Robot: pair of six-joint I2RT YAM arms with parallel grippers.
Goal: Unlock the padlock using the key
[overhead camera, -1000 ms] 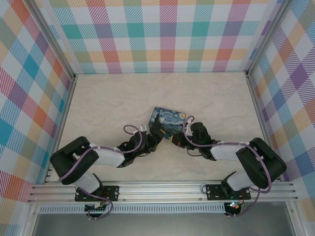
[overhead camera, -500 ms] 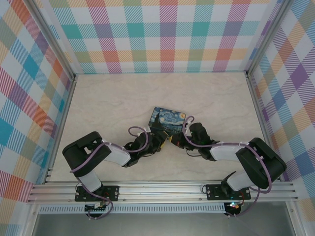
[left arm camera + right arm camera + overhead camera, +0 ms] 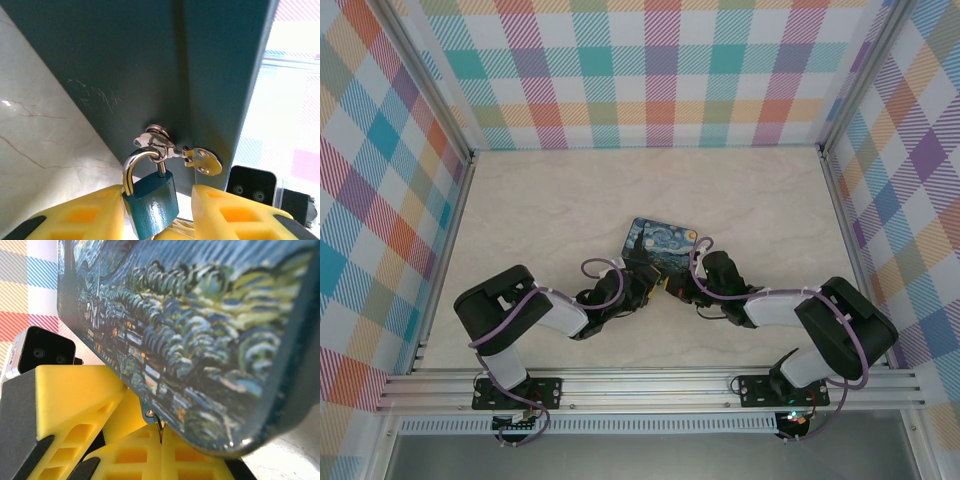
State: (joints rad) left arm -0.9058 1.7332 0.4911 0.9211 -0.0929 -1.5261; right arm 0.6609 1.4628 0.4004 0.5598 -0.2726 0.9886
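Marbled tabletop [image 3: 550,210] w/ checkered walls [image 3: 660,70] round it. Painted night-sky box [image 3: 660,245] sits near the middle, and both arms reach in to its near edge.

Left wrist view: padlock [image 3: 152,200] hangs at the box's dark side wall, blue body down, shackle shut and hooked thru the ring of a silver latch [image 3: 200,162]. Left tool [image 3: 159,192] is spread apart w/ the padlock btwn its yellow fingers [image 3: 75,220]. The body is against the left one, w/ a gap to the right one, so no grip.

Right wrist view: right tool [image 3: 161,437] is closed, fingers pressed together on the key [image 3: 160,429], a thin dark sliver sticking up just under the box's lid edge.
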